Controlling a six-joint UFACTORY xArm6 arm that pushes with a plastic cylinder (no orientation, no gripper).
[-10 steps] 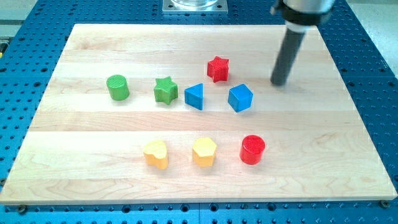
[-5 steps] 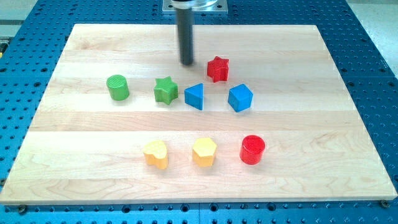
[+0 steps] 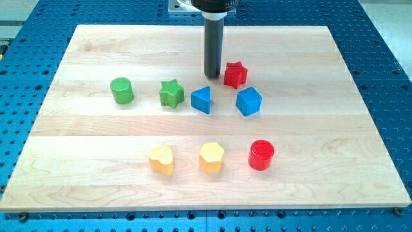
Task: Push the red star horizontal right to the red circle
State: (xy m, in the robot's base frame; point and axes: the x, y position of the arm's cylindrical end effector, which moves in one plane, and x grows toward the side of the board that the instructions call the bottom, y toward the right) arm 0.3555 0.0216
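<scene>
The red star (image 3: 235,74) lies in the upper middle of the wooden board (image 3: 90,167). My tip (image 3: 212,76) stands just to the star's left, close to it; I cannot tell if it touches. The red circle (image 3: 261,154) lies far below the star and a little to the right. The rod rises straight toward the view's top.
A blue cube (image 3: 248,101) sits just below and right of the star, a blue triangle (image 3: 201,100) below my tip. A green star (image 3: 170,93) and a green cylinder (image 3: 121,90) lie to the left. A yellow heart (image 3: 161,159) and a yellow hexagon (image 3: 211,157) lie left of the red circle.
My tip swept from the right side to the star's left, then moved right and down. The red star has shifted right and slightly down.
</scene>
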